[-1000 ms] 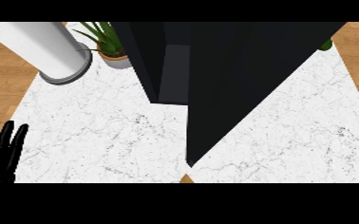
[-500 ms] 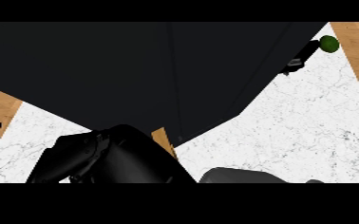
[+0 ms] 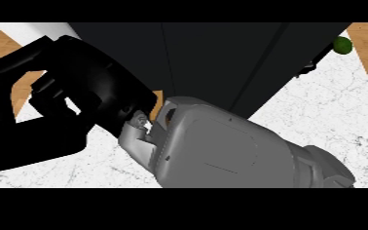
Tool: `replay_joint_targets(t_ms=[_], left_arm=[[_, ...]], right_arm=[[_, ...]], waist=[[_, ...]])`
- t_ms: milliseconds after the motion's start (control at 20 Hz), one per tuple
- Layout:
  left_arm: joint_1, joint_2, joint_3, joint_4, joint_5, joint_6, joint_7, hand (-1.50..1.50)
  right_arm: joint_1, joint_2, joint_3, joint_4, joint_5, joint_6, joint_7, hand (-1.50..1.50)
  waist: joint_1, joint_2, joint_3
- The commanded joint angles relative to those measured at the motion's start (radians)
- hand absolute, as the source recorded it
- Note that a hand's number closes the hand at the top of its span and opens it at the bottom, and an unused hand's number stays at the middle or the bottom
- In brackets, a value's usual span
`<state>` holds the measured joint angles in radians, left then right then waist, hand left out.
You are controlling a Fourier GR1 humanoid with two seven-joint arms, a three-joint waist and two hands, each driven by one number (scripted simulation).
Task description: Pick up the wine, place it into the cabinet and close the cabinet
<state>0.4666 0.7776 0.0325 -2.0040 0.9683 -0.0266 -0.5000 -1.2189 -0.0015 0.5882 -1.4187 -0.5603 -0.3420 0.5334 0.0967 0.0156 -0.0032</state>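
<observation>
A black hand (image 3: 79, 85) fills the frame's left, fingers curled; what it grips, if anything, cannot be told. Its grey forearm (image 3: 223, 151) crosses the lower centre over the marble counter (image 3: 323, 107). The dark cabinet (image 3: 223, 58) spans the top. No wine shows.

The white counter top (image 3: 316, 112) looks like polished marble with fine grey veins, and bare patches of warm matt wood (image 3: 14, 44) show at its edges. The tall black cabinet (image 3: 215, 58) has a flat, matt, smooth face. The grey forearm shell (image 3: 223, 151) reads as smooth moulded plastic with a dull sheen, and the black hand (image 3: 79, 87) as smooth matt plastic.
</observation>
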Motion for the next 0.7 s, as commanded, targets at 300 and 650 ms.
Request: replay_joint_targets(t_ms=[300,650], left_arm=[[0.003,0.007,0.098,0.034,0.048,-0.031,0.032,-1.50],[0.023,0.018,0.161,0.056,0.073,-0.079,0.049,-1.50]], right_arm=[[-0.045,0.001,-0.083,0.354,-0.338,0.369,-0.054,1.50],[-0.136,-0.085,-0.195,0.607,-0.190,0.382,-0.261,1.50]], waist=[[-0.031,-0.004,0.002],[-0.040,-0.003,0.002]])
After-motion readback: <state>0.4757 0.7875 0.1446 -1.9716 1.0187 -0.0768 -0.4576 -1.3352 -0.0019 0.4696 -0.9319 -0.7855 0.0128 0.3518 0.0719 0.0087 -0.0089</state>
